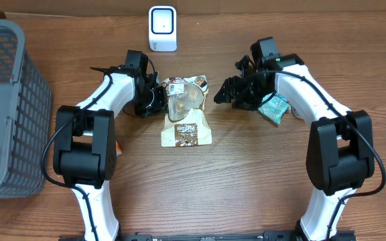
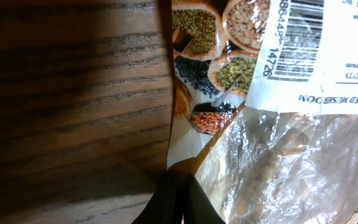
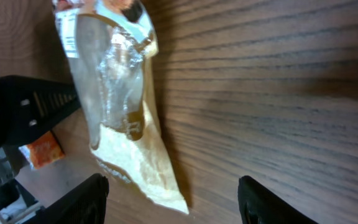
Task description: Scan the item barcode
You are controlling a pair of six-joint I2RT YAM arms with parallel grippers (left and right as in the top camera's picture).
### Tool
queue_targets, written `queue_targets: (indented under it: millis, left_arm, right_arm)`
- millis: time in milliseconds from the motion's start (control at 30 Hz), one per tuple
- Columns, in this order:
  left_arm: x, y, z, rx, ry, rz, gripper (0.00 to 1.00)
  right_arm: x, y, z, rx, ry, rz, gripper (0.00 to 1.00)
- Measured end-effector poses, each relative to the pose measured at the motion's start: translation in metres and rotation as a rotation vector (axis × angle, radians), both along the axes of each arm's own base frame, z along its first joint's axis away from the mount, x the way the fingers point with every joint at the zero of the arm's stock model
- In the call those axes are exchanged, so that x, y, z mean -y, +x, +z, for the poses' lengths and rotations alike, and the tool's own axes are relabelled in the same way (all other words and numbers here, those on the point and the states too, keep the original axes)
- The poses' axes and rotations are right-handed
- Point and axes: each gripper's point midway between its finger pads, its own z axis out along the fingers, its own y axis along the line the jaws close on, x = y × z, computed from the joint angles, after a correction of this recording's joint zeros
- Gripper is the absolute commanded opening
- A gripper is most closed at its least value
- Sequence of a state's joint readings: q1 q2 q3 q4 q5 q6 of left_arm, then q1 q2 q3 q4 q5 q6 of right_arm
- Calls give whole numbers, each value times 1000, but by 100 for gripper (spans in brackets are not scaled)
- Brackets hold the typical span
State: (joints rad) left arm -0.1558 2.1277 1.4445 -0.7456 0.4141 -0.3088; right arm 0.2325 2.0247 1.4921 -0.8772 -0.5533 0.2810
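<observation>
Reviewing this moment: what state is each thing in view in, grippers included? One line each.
mushroom bag: lying flat on the table, barcode label up.
left gripper: shut at the bag's left edge; whether it pinches the bag cannot be told.
right gripper: open, holding nothing.
scanner: standing upright, untouched.
basket: upright, untouched.
teal packet: lying flat, partly hidden.

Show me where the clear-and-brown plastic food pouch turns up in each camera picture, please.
Overhead: the clear-and-brown plastic pouch lies flat at the picture's centre.
Left wrist: it fills the right half, seen close up.
Right wrist: it runs from upper left down to bottom centre.
Shared landmark: the white barcode label at one end of the pouch.
</observation>
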Motion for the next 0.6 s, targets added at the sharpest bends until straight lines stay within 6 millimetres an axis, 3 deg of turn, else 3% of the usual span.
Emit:
queue_targets:
  millis: [167,333,600]
  left_arm:
    - [0,0,0,0,-1,-1,4]
    - [3,-2,6,3,-69,-42,4]
    - [6,25,51,119,-208,-90,4]
  right_arm:
    - [0,-6,-15,-21,11,-19,65]
    - [0,-9,-17,-32,15,-24,65]
    - [0,-9,-17,-32,15,-25,65]
